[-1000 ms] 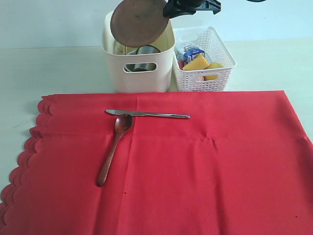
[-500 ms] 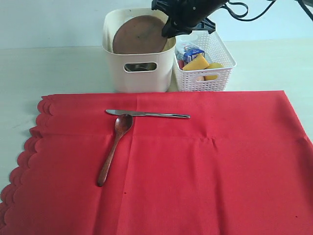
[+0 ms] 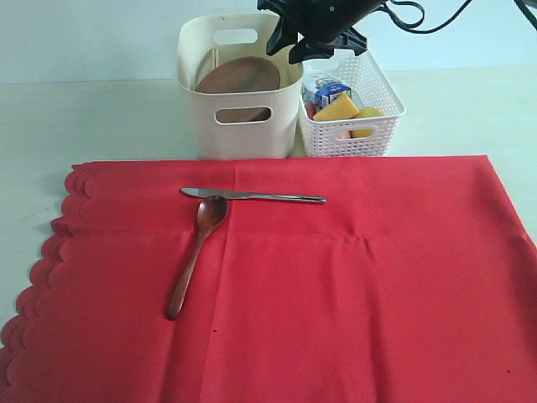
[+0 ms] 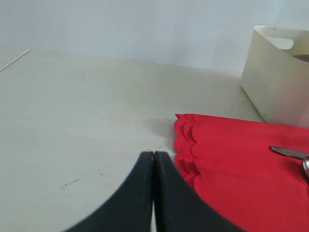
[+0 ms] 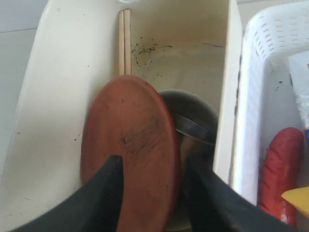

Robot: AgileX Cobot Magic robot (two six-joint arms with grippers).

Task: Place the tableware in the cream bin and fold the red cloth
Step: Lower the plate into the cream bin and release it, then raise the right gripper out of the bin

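The round brown plate [image 3: 239, 77] [image 5: 128, 145] leans inside the cream bin [image 3: 239, 136] [image 5: 48, 106], over the steel cup [image 5: 193, 121] and beside the wooden chopsticks [image 5: 124, 43]. My right gripper [image 3: 295, 44] [image 5: 154, 166] hovers at the bin's right rim, open, its fingers either side of the plate and apart from it. On the red cloth [image 3: 352, 294] [image 4: 231, 164] lie the slim metal knife [image 3: 252, 196] [image 4: 289, 152] and the dark wooden spoon [image 3: 195, 252]. My left gripper [image 4: 153, 154] is shut and empty over bare table by the cloth's scalloped edge.
A white lattice basket [image 3: 357, 141] [image 5: 253, 87] stands right of the bin and touches it, holding a milk carton [image 3: 327, 88], a yellow cheese wedge [image 3: 337, 107] and a red item [image 5: 282, 164]. Pale table [image 3: 84, 117] surrounds the cloth.
The right gripper came down over the bin with the plate, then opened. The plate has dropped from above the rim to lie lower inside the bin.
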